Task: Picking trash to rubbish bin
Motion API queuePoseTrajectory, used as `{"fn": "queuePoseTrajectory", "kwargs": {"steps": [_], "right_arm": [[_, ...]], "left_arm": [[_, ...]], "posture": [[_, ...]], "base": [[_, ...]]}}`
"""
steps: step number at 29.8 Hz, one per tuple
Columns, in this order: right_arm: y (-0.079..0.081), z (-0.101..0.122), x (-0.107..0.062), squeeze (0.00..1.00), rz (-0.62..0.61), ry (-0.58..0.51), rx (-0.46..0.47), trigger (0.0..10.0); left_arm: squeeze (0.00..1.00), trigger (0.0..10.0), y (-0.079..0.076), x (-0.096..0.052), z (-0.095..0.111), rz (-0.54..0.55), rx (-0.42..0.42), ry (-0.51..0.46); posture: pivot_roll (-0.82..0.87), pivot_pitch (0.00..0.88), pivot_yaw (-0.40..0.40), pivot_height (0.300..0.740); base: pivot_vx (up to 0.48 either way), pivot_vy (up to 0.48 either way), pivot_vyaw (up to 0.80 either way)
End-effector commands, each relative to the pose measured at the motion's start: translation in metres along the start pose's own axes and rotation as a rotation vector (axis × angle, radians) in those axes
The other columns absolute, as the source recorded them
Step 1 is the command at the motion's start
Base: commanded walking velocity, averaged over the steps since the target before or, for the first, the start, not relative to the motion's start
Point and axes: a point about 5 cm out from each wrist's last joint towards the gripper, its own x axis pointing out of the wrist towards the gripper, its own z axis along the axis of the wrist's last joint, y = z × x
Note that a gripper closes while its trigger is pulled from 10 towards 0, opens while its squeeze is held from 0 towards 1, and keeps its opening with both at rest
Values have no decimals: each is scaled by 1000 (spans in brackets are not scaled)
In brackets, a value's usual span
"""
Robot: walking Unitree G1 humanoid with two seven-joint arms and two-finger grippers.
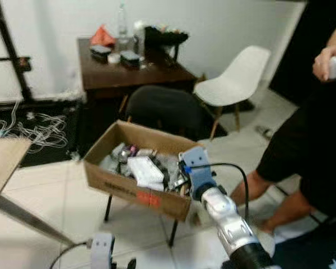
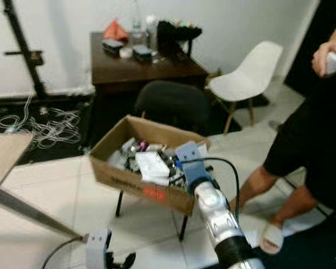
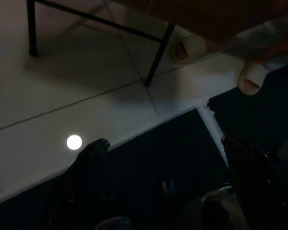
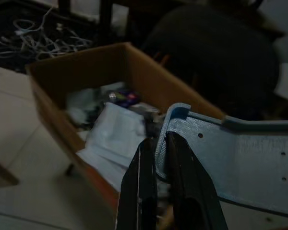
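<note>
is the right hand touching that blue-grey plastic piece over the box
Touching. In the right wrist view the right hand has its two black fingers closed on the blue-grey plastic piece.

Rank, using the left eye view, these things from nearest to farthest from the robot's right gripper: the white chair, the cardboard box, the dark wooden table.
1. Cardboard box: directly under the right gripper.
2. White chair: beyond, towards the robot's right.
3. Dark wooden table: farthest, against the back wall.
</note>
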Motion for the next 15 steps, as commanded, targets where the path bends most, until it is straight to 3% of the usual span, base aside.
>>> {"fn": "queuePoseTrajectory", "kwargs": {"steps": [1,15], "right_arm": [[-3,-3,-2,0,-8,5,-7,10000],[-5,-8,-5,0,-9,12,-11,10000]], "left_arm": [[0,10000,0,-2,-8,1,-2,31],[0,10000,-5,-2,-12,-15,4,43]], "posture": [[-127,113,12,740],[-137,121,12,740]], "base": [[307,0,0],[312,0,0]]}}
